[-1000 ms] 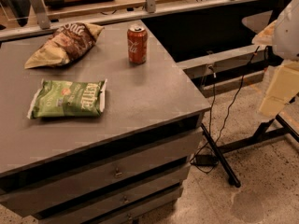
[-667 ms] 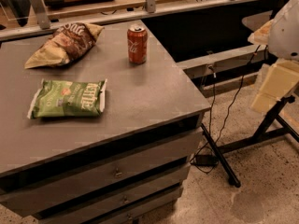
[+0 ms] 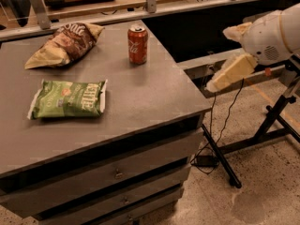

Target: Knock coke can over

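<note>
The coke can [image 3: 138, 44] is a small red can with white script and a silver rim. It stands upright on the grey table [image 3: 140, 97], near the far right edge. My gripper [image 3: 219, 59] hangs in the air to the right of the table, beyond its right edge and well apart from the can. It is open and empty, with one cream finger [image 3: 230, 72] pointing down-left toward the table and the other above it.
A green chip bag [image 3: 68, 99] lies flat at the table's middle left. A brown-and-yellow chip bag [image 3: 65, 43] lies at the back left. Drawers run below the tabletop. A black stand [image 3: 276, 116] and cables sit on the floor at right. A rail runs behind the table.
My gripper has moved left and slightly down, closer to the table's right edge. The can and both bags have not moved.
</note>
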Tool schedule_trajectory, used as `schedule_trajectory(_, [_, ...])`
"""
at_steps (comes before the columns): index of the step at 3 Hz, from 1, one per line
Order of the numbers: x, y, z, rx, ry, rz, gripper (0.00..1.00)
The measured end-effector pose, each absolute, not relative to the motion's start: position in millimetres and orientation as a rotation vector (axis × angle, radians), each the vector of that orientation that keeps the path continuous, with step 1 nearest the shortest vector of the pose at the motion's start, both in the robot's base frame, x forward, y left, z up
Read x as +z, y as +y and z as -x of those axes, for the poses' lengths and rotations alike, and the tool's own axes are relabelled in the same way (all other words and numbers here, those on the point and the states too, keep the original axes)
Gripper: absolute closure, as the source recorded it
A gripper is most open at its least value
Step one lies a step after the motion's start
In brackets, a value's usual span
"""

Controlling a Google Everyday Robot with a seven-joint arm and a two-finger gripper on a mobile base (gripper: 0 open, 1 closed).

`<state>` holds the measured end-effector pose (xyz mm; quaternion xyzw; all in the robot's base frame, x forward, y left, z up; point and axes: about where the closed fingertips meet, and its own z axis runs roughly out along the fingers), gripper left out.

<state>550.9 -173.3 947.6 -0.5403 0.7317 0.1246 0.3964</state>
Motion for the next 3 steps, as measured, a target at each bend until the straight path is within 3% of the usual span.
schedule_trajectory(2, [946.7, -144.0, -613.4, 0.548, 1.678, 1.152, 0.0])
schedule_trajectory(3, [939.6, -138.4, -616.4, 0.558, 1.658, 1.149, 0.0])
